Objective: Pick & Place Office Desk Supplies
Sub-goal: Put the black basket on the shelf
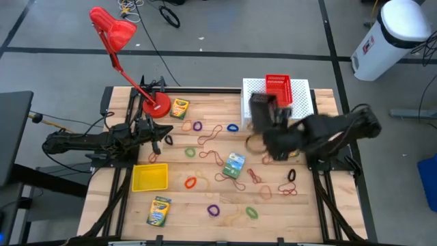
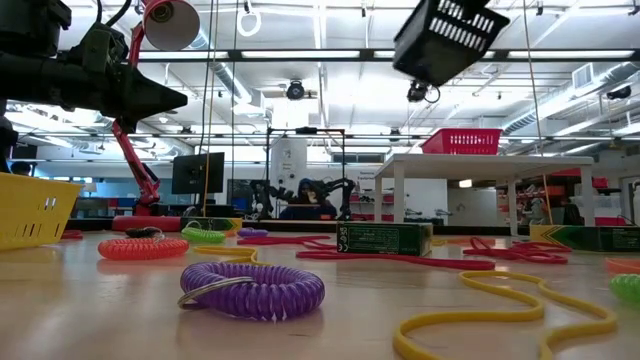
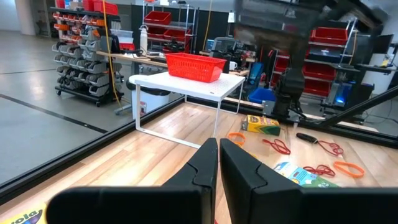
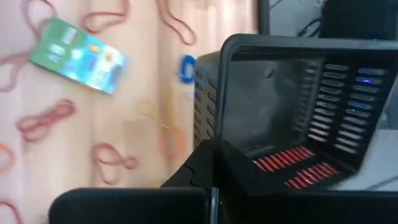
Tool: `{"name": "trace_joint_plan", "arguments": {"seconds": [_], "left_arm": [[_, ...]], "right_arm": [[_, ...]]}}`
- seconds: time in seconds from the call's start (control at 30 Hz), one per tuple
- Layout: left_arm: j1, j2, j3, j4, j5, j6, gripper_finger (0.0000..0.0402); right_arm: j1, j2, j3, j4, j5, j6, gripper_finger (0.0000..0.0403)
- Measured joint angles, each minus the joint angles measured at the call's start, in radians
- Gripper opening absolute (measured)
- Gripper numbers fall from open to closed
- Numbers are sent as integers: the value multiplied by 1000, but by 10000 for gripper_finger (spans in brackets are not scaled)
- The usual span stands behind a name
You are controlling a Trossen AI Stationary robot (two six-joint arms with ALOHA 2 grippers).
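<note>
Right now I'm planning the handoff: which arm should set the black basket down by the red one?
Right: its fingers hold the black basket raised beside the red basket; the left gripper waits near the lamp.

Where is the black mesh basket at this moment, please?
The black basket is held off the table by the right gripper, which is shut on its rim. In the high view it hangs right of centre, beside the red basket on the white stand.

Overhead, table-level and two wrist cameras share the table (image 1: 205, 205).
</note>
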Motion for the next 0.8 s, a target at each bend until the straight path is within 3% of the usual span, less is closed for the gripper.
{"name": "trace_joint_plan", "arguments": {"seconds": [0.2,0.47,0.8], "left_arm": [[0,0,0,0,-3,0,26],[0,0,0,0,0,0,26],[0,0,0,0,0,0,26]], "right_arm": [[-203,-172,-94,5,18,-128,11],[-444,-387,-308,-1,-33,-258,10],[-728,-463,-411,1,-55,-478,10]]}}
